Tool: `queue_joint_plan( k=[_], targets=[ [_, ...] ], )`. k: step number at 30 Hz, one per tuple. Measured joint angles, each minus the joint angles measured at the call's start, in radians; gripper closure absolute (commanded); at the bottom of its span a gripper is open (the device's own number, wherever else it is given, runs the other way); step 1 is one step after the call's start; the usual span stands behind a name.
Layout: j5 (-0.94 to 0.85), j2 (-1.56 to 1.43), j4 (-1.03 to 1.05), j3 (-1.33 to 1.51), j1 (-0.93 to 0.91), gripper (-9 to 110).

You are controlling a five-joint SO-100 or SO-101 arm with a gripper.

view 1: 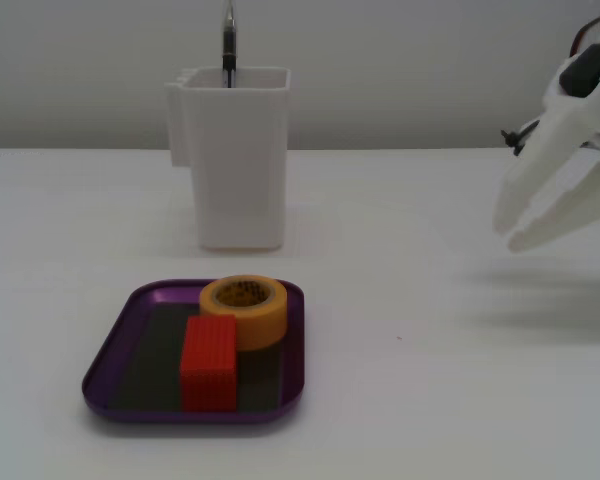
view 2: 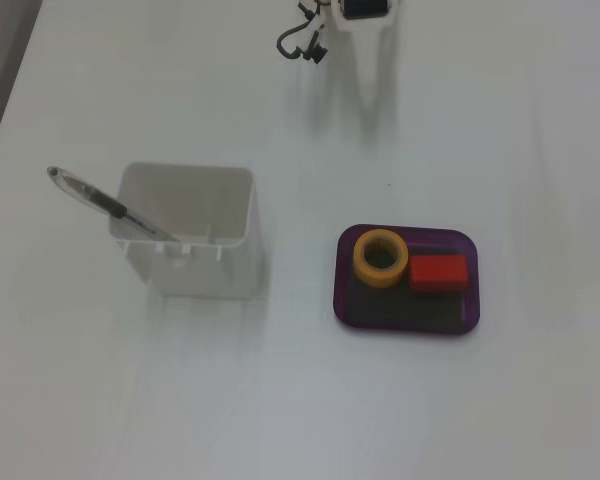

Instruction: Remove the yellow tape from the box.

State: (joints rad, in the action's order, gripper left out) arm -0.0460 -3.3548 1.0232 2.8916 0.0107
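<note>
The yellow tape [view 1: 244, 310] lies flat in the back part of the purple box [view 1: 108, 372], touching the red ribbed block [view 1: 209, 362] in front of it. In the other fixed view the tape [view 2: 381, 257] is in the box's [view 2: 405, 316] left half, with the red block [view 2: 439, 272] to its right. My white gripper [view 1: 507, 235] hangs above the table at the far right, well away from the box, with its jaws almost shut and empty. In the top-down fixed view only the arm's wrist [view 2: 365, 10] shows clearly, at the top edge.
A tall white container [view 1: 238, 160] holding a pen [view 1: 228, 45] stands behind the box; in the top-down fixed view the container [view 2: 185, 235] is left of the box. Loose black cables [view 2: 300, 42] hang by the arm.
</note>
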Motion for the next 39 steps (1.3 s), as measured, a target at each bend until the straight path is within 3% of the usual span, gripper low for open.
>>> queue_joint_plan(
  k=[8, 25, 32, 39],
  targets=[
    [-0.149, 0.081, -0.014, -0.137, -0.118, 93],
    [-0.213, 1.298, 0.216, -0.966, -0.109, 93],
    [-0.213, 1.608, 0.247, -1.244, -0.058, 83],
    [-0.175, 1.807, 0.247, -1.451, -0.009, 82]
  ],
)
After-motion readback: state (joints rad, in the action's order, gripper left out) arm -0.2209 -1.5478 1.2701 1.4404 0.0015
